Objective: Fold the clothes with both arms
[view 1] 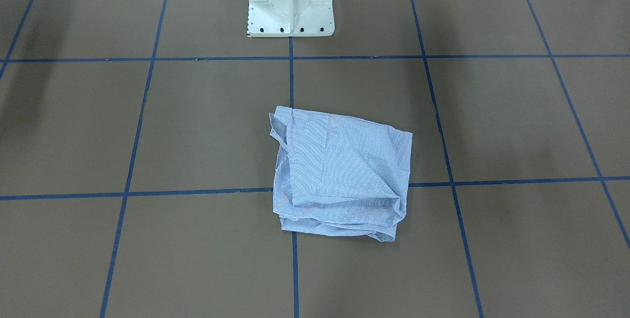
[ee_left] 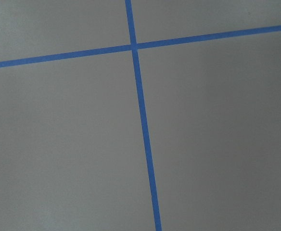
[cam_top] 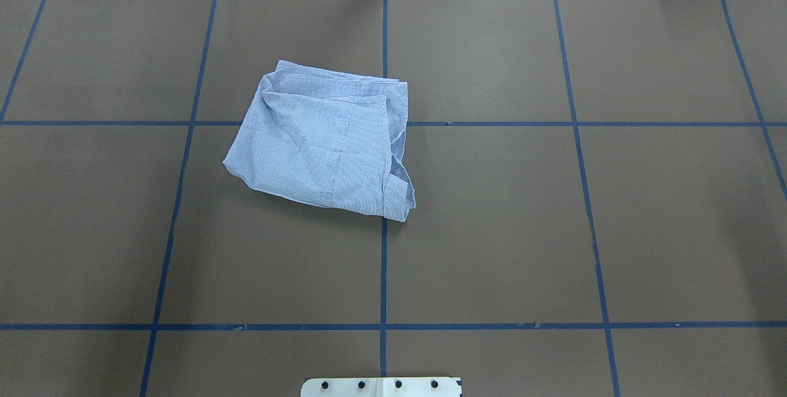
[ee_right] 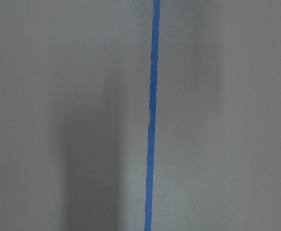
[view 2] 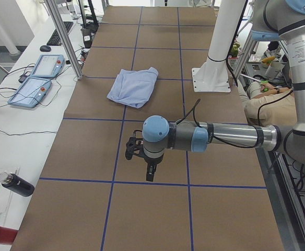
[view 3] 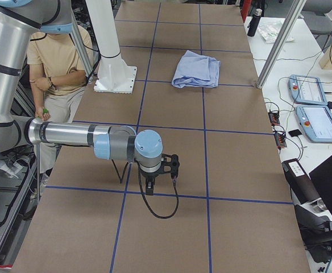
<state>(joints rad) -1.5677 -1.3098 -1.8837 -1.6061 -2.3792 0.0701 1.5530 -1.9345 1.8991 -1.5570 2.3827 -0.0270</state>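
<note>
The light blue-and-white striped shirt (view 1: 339, 175) lies folded into a rumpled, roughly square bundle on the brown table, left of centre in the overhead view (cam_top: 320, 139); it also shows in the side views (view 2: 134, 86) (view 3: 197, 69). Both arms are far from it, stretched over the table's ends. The left gripper (view 2: 133, 149) shows only in the exterior left view, the right gripper (view 3: 169, 165) only in the exterior right view; I cannot tell whether either is open or shut. Both wrist views show only bare table and blue tape.
The white pedestal base (view 1: 290, 8) stands at the robot's edge of the table. Blue tape lines (cam_top: 383, 262) divide the table into squares. A seated person (view 3: 58, 62) is behind the robot. Teach pendants (view 2: 37, 78) and a bottle (view 2: 16, 184) lie on the side bench.
</note>
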